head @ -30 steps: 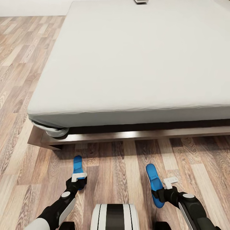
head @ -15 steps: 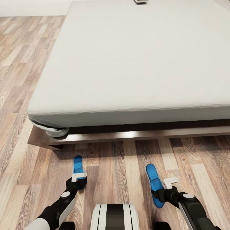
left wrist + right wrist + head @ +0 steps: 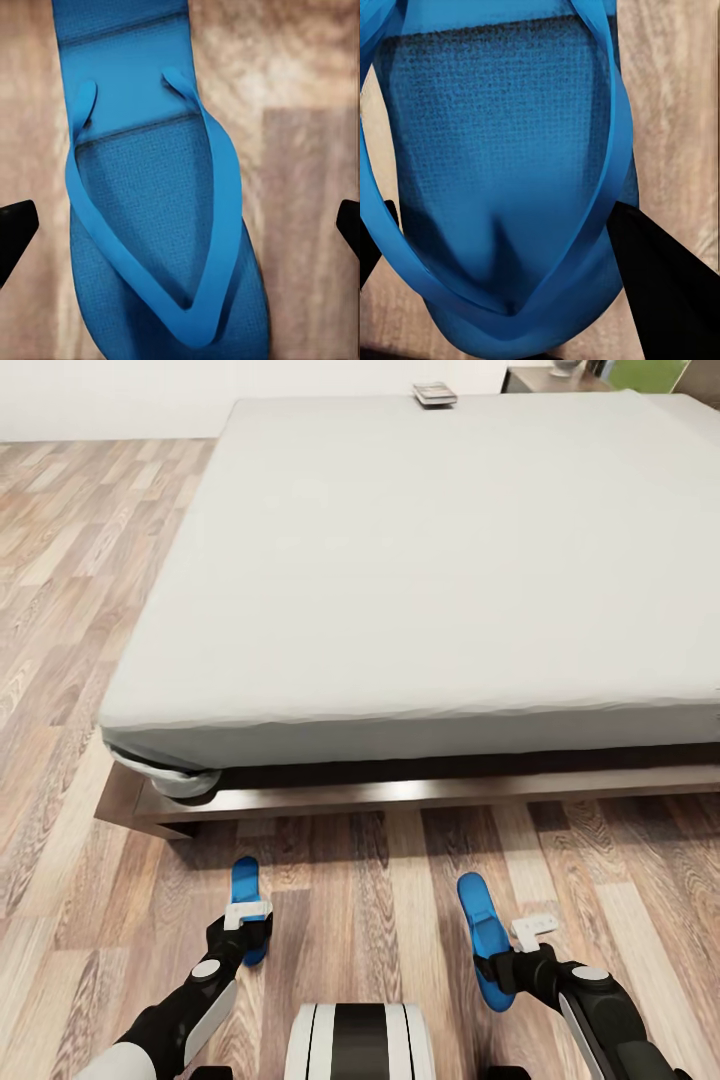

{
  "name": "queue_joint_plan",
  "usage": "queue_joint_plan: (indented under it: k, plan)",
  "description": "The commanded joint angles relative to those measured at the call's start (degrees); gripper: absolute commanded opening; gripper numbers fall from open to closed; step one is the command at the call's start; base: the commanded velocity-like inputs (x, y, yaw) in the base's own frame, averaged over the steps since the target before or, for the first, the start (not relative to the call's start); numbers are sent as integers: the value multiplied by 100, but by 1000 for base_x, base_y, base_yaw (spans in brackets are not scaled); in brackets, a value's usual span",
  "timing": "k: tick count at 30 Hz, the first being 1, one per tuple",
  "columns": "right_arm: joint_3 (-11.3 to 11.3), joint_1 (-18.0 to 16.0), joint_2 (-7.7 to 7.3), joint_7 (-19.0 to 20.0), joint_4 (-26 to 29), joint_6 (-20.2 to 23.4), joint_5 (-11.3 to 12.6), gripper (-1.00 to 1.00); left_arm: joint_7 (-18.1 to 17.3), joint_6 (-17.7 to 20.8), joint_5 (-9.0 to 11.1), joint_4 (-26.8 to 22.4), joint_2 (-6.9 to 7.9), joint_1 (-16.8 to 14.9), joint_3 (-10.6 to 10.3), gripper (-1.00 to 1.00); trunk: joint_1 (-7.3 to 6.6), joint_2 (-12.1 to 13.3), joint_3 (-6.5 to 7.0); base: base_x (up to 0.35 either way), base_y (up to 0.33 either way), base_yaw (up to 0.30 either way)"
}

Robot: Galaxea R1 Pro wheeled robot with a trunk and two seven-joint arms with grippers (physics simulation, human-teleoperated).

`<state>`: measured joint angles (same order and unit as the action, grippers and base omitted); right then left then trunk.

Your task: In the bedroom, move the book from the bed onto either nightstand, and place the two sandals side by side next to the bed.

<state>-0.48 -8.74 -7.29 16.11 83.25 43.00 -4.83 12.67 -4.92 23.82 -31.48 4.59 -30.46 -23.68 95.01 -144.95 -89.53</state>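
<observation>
Scene: a bedroom with a wood-plank floor [image 3: 400,880], seen from the robot's head, looking down over both arms toward the long side of a low bed [image 3: 420,560].
Left sandal [image 3: 246,892]: bright blue, lying flat on the floor at about 7 o'clock in the head view, long axis pointing toward the bed at 12 o'clock.
Left gripper [image 3: 248,922]: directly over the strap of that sandal; in the wrist view its dark fingertips stand wide apart on either side with floor showing between them and the sandal [image 3: 161,225], so it is spread and grasps nothing.
Right sandal [image 3: 484,935]: blue, at about 5 o'clock, well apart from the other, long axis also running toward the bed but tipped up on its edge, not lying flat.
Right gripper [image 3: 500,970]: at the sandal's near end; the wrist view shows dark fingers pressed against the sandal [image 3: 502,187], so it appears clamped on it, though the contact is partly hidden.
Key relation: the two sandals lie roughly parallel with a wide gap of floor between them; the right arm holds the one that likely needs carrying toward 9 o'clock to sit beside its mate.
Book [image 3: 435,394]: small and light grey, on the mattress at the far edge, at 12 o'clock, far from both grippers.
Nightstand [image 3: 545,378]: dark wood, just beyond the bed's far right corner.
Containers: none visible.
</observation>
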Motion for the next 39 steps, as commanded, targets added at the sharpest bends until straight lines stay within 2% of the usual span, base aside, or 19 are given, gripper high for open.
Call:
queue_joint_plan:
  k: [1, 24, 39]
  plan:
    - [-5, -3, 0, 41, 7, 24, -48, -100, 43, -25, 53, 0, 7, -4, -49, 100, -3, 0, 20, 0, 0, 0]
    - [-5, -4, 0, 38, -1, 24, -45, -100, -1, -49, 134, 75, -1, 5, 39, 100, -62, 31, 529, 0, 0, 0]
    - [-34, -5, -15, 10, -56, 7, -49, -100, -129, -49, 157, 580, 63, 7, 48, 100, -101, 51, 862, 0, 0, 0]
